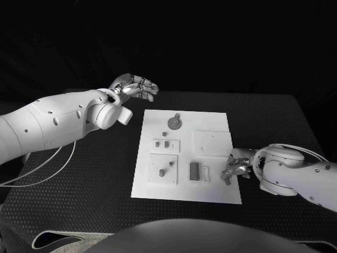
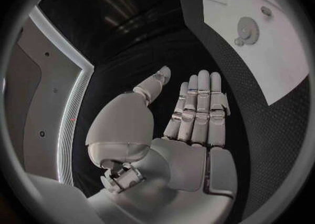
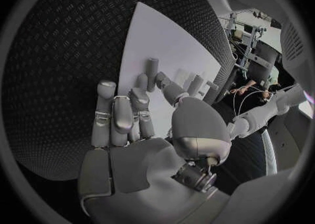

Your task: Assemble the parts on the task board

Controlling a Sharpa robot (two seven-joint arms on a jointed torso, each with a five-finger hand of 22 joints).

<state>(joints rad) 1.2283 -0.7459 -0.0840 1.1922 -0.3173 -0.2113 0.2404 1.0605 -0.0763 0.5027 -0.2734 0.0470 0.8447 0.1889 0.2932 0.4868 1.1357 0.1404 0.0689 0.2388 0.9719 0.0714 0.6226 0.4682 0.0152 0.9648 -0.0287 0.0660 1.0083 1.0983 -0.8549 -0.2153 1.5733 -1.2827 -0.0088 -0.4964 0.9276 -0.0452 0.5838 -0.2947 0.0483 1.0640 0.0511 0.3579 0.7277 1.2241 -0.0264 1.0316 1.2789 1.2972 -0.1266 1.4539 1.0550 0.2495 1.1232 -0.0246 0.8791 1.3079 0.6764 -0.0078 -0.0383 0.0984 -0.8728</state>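
While the left hand [image 1: 135, 87] hangs over the black surface [image 1: 77, 211] off the far left corner of the white board [image 1: 214, 190], fingers a bit apart and holding nothing, the right hand [image 1: 237, 166] sits at the board's right edge near the front. From the head camera there's a round gear-looking part [image 1: 175, 123] toward the far end, small parts [image 1: 162, 143] on a raised tile mid-board, another part [image 1: 162, 172] on the tile below, and a dark upright block [image 1: 194, 170] next to a pale one [image 1: 206, 173].

Left wrist camera: the hand is flat and empty, fingers [image 2: 200, 105] straight and side by side, with the board [image 2: 262, 50] and gear [image 2: 248, 28] well apart from it.

Right wrist camera: the hand [image 3: 141, 124] is over the board [image 3: 154, 50], fingers partly curled, with a small peg-like part [image 3: 151, 73] right at the fingertips. I can't tell if it's actually gripped or just touched.
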